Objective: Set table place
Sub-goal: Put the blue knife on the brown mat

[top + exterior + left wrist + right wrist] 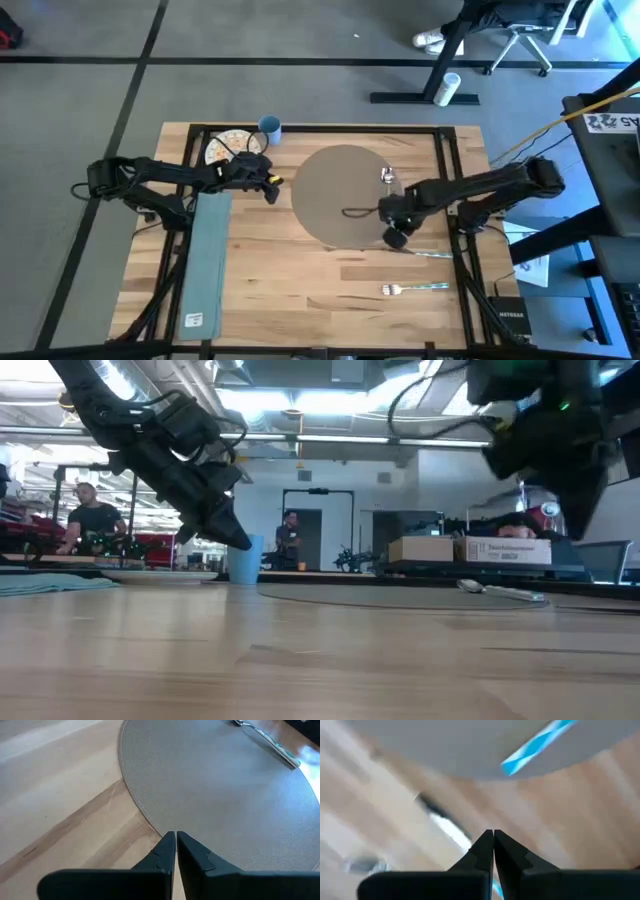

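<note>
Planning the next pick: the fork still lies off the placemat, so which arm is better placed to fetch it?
Probably right: the right gripper, shut and empty, hangs beside the fork. The left gripper sits at the placemat's left edge.

Long teal napkin lying lengthwise at the left, patterned plate at the far edge, blue cup just beside it, spoon, fork near the front right, office chair beyond

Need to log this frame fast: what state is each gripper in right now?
Left gripper: shut, holding nothing, at the placemat's edge.
Right gripper: shut, holding nothing, above the table.
</note>
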